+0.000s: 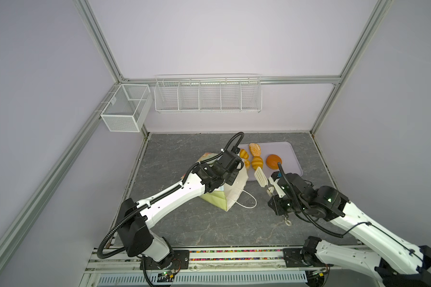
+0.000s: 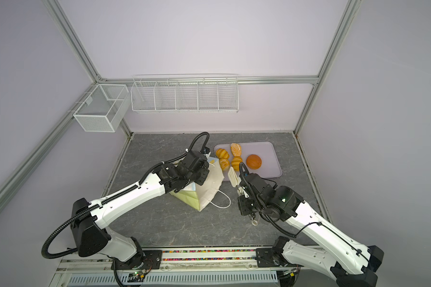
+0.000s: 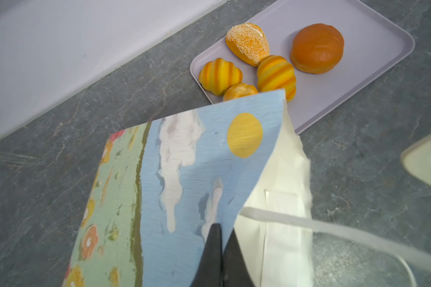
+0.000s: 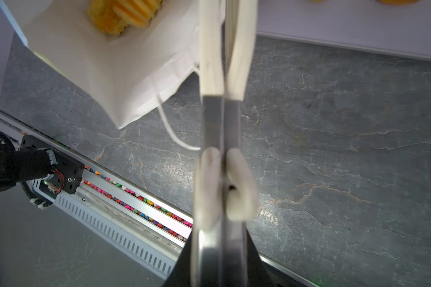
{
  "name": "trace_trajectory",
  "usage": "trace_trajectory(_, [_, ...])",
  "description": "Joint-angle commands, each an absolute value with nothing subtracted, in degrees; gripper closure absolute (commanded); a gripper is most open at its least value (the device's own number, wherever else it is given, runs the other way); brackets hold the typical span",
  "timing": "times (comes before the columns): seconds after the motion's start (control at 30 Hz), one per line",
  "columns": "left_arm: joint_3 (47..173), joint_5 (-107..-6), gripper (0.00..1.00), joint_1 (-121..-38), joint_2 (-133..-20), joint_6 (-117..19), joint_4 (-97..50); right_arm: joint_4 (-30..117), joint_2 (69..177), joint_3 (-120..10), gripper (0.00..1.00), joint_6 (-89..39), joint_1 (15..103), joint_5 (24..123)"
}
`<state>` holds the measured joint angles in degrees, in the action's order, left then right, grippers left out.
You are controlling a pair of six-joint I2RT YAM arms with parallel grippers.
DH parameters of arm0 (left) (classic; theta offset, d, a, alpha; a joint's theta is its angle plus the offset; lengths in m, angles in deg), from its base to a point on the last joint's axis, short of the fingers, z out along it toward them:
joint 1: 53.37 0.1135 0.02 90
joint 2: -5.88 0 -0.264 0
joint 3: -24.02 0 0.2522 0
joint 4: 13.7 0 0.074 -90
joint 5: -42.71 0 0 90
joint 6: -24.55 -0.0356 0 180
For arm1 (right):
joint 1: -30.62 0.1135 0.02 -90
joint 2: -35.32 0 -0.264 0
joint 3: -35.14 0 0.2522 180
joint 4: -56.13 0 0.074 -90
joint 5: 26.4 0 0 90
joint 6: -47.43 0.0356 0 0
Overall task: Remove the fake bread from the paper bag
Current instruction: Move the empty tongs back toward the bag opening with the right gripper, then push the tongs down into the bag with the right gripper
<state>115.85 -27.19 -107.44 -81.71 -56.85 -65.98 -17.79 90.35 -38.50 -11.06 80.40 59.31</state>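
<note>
In a top view the paper bag (image 1: 234, 188) stands mid-frame, the tray (image 1: 290, 154) just to its upper right carrying five fake bread (image 1: 273, 161) pieces, tongs (image 1: 260, 176) right of the bag, another bread piece (image 4: 125, 15) inside the bag.

Left claw (image 3: 223, 231) pinched closed, reaching forward; right claw (image 4: 222, 248) clamped closed.

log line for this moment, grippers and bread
left gripper: shut on paper bag edge | right gripper: shut on tongs | fake bread: five on tray, one more inside bag
</note>
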Motion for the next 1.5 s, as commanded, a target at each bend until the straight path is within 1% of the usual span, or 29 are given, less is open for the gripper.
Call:
trace_trajectory(0.0, [114.92,-28.66,1.00,-107.99,-82.44,-52.89,-64.03,-13.29,88.53,-36.09,0.81,-8.52,81.95,63.71])
trace_trajectory(0.17, [114.76,-28.16,1.00,-108.13,-82.00,-51.92,-64.64,-9.55,88.27,-32.92,0.81,-4.90,86.30,64.57])
trace_trajectory(0.33, [112.65,-28.65,1.00,-108.17,-79.27,-52.34,-63.04,-1.29,91.19,-31.36,0.81,-1.39,90.26,67.15])
trace_trajectory(0.43, [110.40,-29.04,1.00,-108.24,-77.19,-52.53,-61.38,5.13,94.87,-30.83,0.81,0.47,90.60,69.62])
trace_trajectory(0.5, [108.59,-29.01,1.00,-108.31,-75.24,-52.49,-60.49,7.23,98.68,-31.66,0.80,1.58,90.60,69.57])
trace_trajectory(0.63, [103.50,-29.42,1.00,-108.39,-70.60,-52.74,-57.10,12.03,106.31,-33.81,0.75,3.71,90.70,71.92])
trace_trajectory(0.83, [101.57,-29.89,1.00,-108.44,-67.17,-54.73,-56.02,21.09,112.05,-33.97,0.73,7.58,90.78,73.14])
trace_trajectory(0.9, [101.82,-29.89,1.00,-108.39,-67.15,-54.64,-56.21,21.81,113.59,-34.95,0.72,7.88,90.80,73.83])
trace_trajectory(1.13, [101.34,-31.00,1.00,-108.38,-66.84,-53.80,-53.95,23.08,118.32,-38.01,0.63,9.31,90.71,75.89])
trace_trajectory(1.47, [101.76,-30.62,1.00,-108.04,-66.02,-53.76,-53.77,26.64,123.62,-38.71,0.55,12.95,89.99,78.22])
